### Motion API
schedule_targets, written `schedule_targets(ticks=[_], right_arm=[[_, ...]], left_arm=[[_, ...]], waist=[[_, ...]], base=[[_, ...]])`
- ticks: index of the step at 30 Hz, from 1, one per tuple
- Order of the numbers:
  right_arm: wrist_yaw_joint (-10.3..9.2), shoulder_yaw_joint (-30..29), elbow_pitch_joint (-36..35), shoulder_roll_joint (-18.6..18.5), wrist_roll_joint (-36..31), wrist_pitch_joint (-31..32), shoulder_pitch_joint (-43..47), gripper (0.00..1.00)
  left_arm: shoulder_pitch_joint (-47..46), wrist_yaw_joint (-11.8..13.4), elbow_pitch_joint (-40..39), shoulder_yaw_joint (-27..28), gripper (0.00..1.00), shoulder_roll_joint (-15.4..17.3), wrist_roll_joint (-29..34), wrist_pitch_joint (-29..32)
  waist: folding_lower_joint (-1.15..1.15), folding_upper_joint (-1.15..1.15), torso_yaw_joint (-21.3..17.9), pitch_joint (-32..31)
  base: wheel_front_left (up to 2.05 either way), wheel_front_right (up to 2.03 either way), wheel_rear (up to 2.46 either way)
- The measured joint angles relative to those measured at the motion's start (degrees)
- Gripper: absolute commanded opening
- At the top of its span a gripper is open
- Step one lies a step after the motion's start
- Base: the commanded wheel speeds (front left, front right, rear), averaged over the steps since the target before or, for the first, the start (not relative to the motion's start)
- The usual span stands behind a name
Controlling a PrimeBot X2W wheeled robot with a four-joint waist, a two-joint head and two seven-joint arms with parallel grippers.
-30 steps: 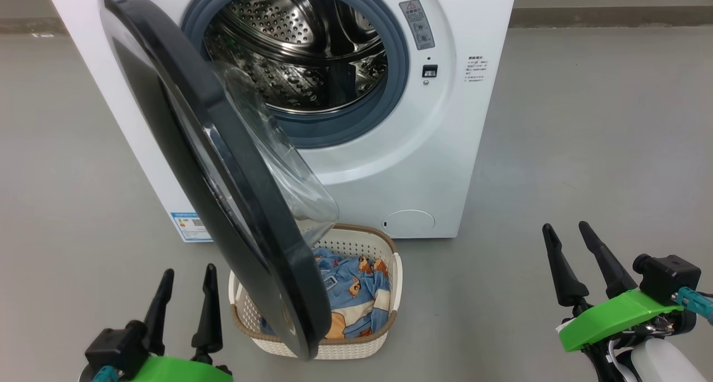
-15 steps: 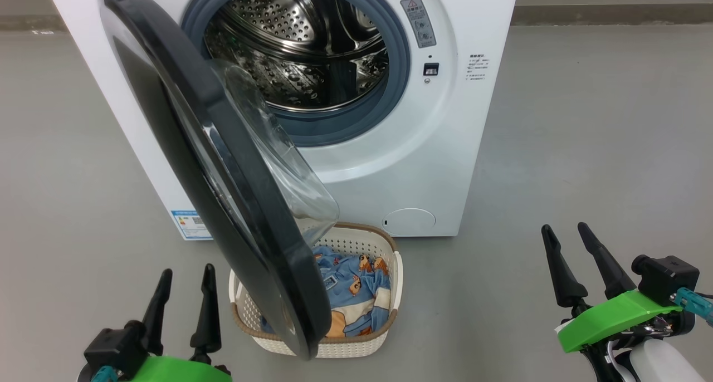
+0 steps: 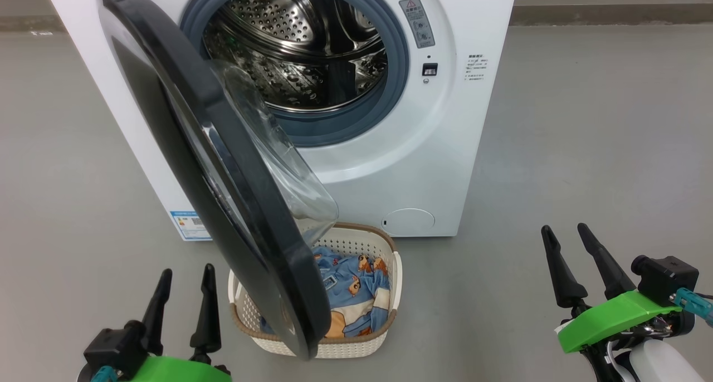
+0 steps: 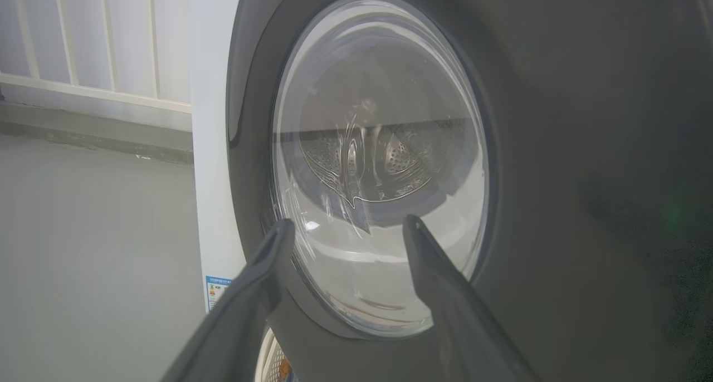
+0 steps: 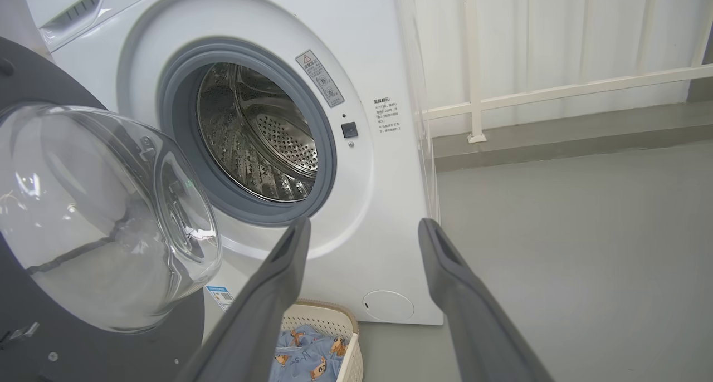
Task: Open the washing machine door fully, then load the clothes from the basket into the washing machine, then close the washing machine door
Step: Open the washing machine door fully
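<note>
Logged the washing machine door [image 3: 250,204] as swung partway out from its hinge side at the upper left of the head view, with its lower edge hanging over the left part of the basket [image 3: 362,243]. Judged it not fully open, so called the first step unfinished.

Placed the washing machine [image 3: 423,165] across the top centre, with the steel drum [image 3: 301,53] exposed. Counted no garment in the visible part of the drum.

Found the basket on the floor [image 3: 585,120] at lower centre, just in front of the machine. Found the clothes [image 3: 351,287] inside it, blue printed fabric bunched in the right half. Could not check the left half, hidden behind the door. Judged loading not yet begun.

Marked the left gripper [image 3: 188,270] at lower left, near the door's outer face, fingers spread apart and holding nothing. In its wrist view, saw it aimed at the glass window with no contact apparent.

Marked the right gripper [image 3: 563,228] at lower right, well apart from door and basket, fingers likewise spread and empty.

Guessed both were parked low and back to leave the door room to swing. Guessed the door needed pushing further left to clear the basket. Flagged a risk of clipping the door's edge otherwise.
</note>
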Motion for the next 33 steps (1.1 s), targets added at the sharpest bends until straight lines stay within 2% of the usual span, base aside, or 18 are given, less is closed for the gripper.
schedule_targets(ticks=[13, 14, 16, 17, 25, 33], right_arm=[[0.00, 0.0, 0.2, 0.2, 0.0, 0.0, 0.0, 1.00], [0.00, 0.0, 0.2, 0.2, 0.0, 0.0, 0.0, 1.00], [0.00, 0.0, 0.2, 0.2, 0.0, 0.0, 0.0, 1.00], [0.00, 0.0, 0.2, 0.2, 0.0, 0.0, 0.0, 1.00], [0.00, 0.0, 0.3, 0.4, -0.1, 0.0, 0.0, 1.00], [0.00, 0.0, 0.3, 0.4, -0.1, 0.0, 0.0, 1.00]], left_arm=[[0.0, -0.1, -0.1, 0.1, 1.00, 0.0, 0.0, 0.0], [0.0, -0.1, -0.4, 0.2, 0.97, 0.0, 0.0, 0.0], [0.0, -0.1, -1.2, 0.2, 0.40, 0.0, -0.1, 0.0], [0.0, -0.1, -1.4, 0.2, 0.00, -0.1, -0.1, 0.0], [-0.1, -0.1, -7.8, 0.0, 0.00, -0.2, -0.1, 0.0], [-0.5, -0.1, -22.9, -2.0, 0.00, -0.3, 1.0, -0.1]], waist=[[0.00, 0.00, 0.3, 0.3], [0.00, 0.00, 0.3, 0.3], [0.00, 0.00, 0.2, 0.3], [0.00, 0.00, 0.2, 0.3], [0.00, 0.00, 0.1, 0.5], [0.00, 0.00, 0.2, 0.6]], base=[[0.00, 0.00, 0.00], [0.00, 0.00, 0.00], [0.00, 0.00, 0.00], [0.00, 0.00, 0.00], [0.00, 0.00, 0.00], [0.00, 0.00, 0.00]])
